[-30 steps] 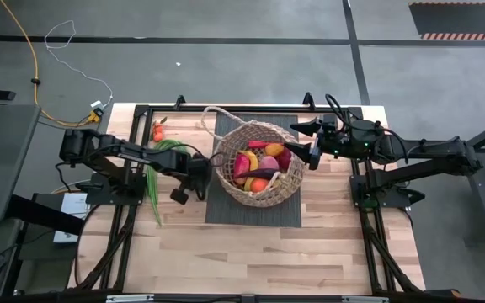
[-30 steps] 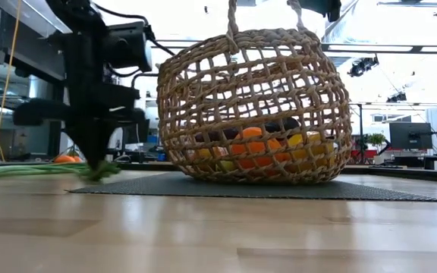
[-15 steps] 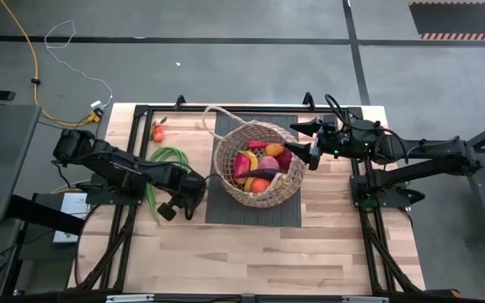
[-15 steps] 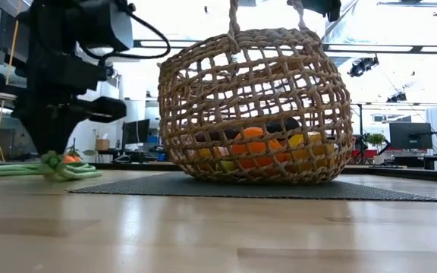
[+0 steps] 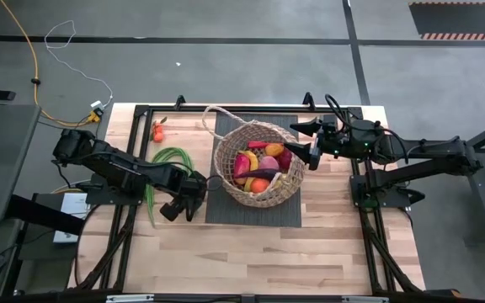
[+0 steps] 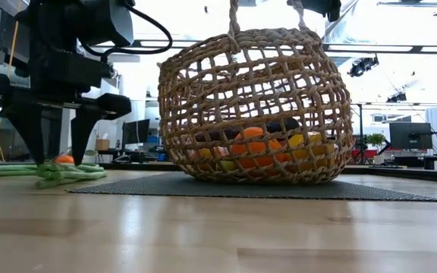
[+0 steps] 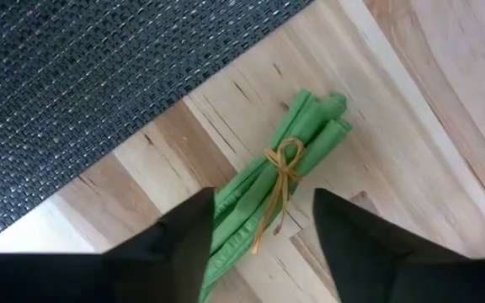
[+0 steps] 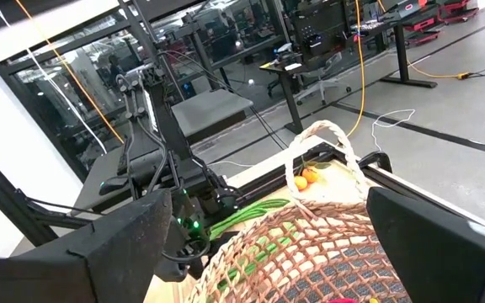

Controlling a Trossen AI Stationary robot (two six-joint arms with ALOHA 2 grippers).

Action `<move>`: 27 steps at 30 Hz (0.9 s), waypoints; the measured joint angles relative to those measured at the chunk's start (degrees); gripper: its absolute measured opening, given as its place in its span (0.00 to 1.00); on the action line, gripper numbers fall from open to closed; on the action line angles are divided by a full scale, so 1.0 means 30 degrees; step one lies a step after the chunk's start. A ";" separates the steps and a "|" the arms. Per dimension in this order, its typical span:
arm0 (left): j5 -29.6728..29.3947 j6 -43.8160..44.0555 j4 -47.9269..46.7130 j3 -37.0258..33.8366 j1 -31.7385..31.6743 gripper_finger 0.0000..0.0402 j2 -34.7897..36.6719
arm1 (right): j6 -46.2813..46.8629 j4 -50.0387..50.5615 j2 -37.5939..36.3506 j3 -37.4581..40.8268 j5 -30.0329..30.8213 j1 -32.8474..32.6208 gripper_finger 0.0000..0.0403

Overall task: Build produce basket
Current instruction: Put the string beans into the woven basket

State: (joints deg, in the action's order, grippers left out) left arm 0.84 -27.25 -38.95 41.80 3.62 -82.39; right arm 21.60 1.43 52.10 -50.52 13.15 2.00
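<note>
Left gripper (image 5: 175,209) observed by us moved off the mat edge toward the tabletop's near-left area, its fingers now parted over the green bean stalks (image 7: 278,192), stalks we saw clamped now released, lying folded on the wood.

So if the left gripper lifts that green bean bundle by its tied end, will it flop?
Probably. The green bean bundle is long and curves across the table, so its free length would likely droop. The tie should keep the stalks together. The left gripper straddles it, open.
</note>
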 joint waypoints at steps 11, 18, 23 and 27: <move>0.0072 -0.3893 0.0751 0.0007 -0.0007 0.68 -0.0223 | 0.0001 0.0000 0.0000 0.0000 0.0000 0.0000 0.96; -0.0201 -0.5748 0.0556 0.0050 -0.0007 0.67 -0.1948 | 0.0001 0.0000 0.0007 0.0000 0.0000 0.0000 0.96; -0.0178 -0.6208 0.0617 0.0138 -0.0007 0.64 -0.2642 | 0.0127 0.0007 0.0007 0.0000 0.0000 0.0000 0.96; -0.0060 -0.6656 0.0629 0.0095 -0.0169 0.56 -0.2655 | 0.0139 0.0015 0.0003 0.0000 0.0000 0.0000 0.96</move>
State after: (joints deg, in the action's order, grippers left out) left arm 0.66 -47.22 -37.07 42.09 3.11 -90.36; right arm 22.02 1.48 52.11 -50.52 13.15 2.00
